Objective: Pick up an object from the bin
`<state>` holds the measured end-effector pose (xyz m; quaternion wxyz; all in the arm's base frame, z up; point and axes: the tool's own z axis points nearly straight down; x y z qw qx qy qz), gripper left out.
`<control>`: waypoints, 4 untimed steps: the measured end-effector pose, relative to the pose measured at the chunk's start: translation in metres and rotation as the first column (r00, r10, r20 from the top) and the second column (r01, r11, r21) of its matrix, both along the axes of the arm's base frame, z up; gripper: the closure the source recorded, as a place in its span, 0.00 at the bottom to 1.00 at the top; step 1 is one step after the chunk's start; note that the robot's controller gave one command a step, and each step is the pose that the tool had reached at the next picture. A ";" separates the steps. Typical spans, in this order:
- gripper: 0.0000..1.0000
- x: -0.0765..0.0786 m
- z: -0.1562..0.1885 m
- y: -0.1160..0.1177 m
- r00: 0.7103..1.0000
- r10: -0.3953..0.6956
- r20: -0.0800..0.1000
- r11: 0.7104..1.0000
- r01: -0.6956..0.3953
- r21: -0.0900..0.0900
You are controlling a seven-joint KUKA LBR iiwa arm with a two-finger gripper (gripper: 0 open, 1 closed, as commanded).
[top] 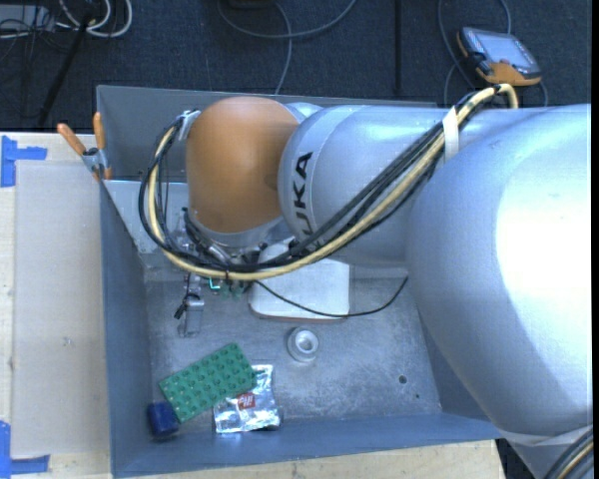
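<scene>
Blue block [162,419] in bin's [130,367] near-left corner, touching green studded plate [208,382].
Hand [190,312] low over bare floor beyond plate; spread or pressed together, cannot tell.
Foil wrapper [248,413] against plate.
Grey cap [301,343] stands apart, so probably easiest pick.

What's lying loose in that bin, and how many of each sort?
Green studded plate: 1
Small blue block: 1
Shiny foil wrapper: 1
Grey round cap: 1
White flat board: 1
Total: 5 in sight
</scene>
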<state>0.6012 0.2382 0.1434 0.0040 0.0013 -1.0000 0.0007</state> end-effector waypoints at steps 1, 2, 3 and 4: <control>0.00 -0.056 -0.076 -0.003 0.926 0.377 0.003 0.926 -0.377 0.002; 0.00 -0.040 -0.043 -0.078 0.970 0.245 0.010 0.970 -0.245 -0.002; 0.00 -0.063 -0.044 -0.025 0.772 0.636 0.009 0.772 -0.636 0.003; 0.00 -0.111 -0.075 -0.019 0.617 0.787 0.005 0.617 -0.787 0.004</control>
